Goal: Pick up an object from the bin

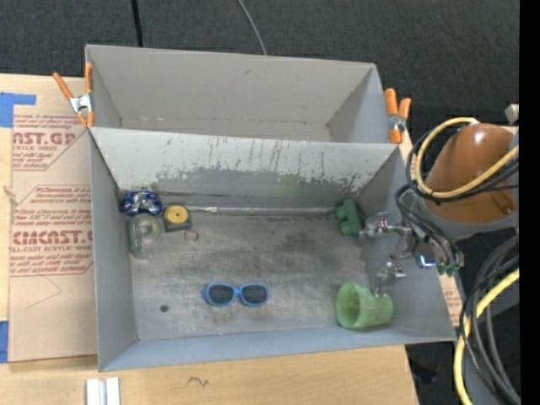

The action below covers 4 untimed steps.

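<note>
One green cup point(363, 308), one pair of blue sunglasses point(235, 294), jaws apart beside cup

Red "CAST.GP" & "…CAST ACRYLIC SHEET" on cardboard point(42, 218) at left.

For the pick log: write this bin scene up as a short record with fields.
gripper: open, nothing between its fingers, at the bin's right side
nearest thing: green cup lying on its side, front right corner
also near: dark green piece, back right
front middle: blue sunglasses
back left: yellow disc, blue crumpled thing, clear cup
</note>
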Each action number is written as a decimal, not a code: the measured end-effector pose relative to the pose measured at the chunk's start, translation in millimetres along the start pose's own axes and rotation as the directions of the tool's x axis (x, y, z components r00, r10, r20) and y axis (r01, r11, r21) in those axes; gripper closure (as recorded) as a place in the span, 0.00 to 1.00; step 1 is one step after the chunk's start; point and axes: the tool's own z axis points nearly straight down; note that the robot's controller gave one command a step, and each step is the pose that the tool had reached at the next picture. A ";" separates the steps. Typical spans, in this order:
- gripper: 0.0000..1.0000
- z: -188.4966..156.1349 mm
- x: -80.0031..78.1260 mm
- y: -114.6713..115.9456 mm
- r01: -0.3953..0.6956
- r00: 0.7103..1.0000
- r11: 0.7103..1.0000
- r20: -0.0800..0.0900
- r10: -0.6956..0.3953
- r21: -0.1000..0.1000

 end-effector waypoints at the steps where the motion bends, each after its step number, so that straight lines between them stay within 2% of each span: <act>1: 0.00 -6.7 33.0 8.4 -0.031 0.999 1.000 -0.032 0.031 -0.005; 2: 0.00 42.3 31.5 16.6 -0.055 0.998 0.998 -0.033 0.055 -0.005; 3: 0.00 53.2 32.5 7.7 -0.507 0.861 0.862 -0.037 0.507 0.010; 4: 1.00 51.3 31.2 7.2 -0.505 0.862 0.863 -0.034 0.505 0.010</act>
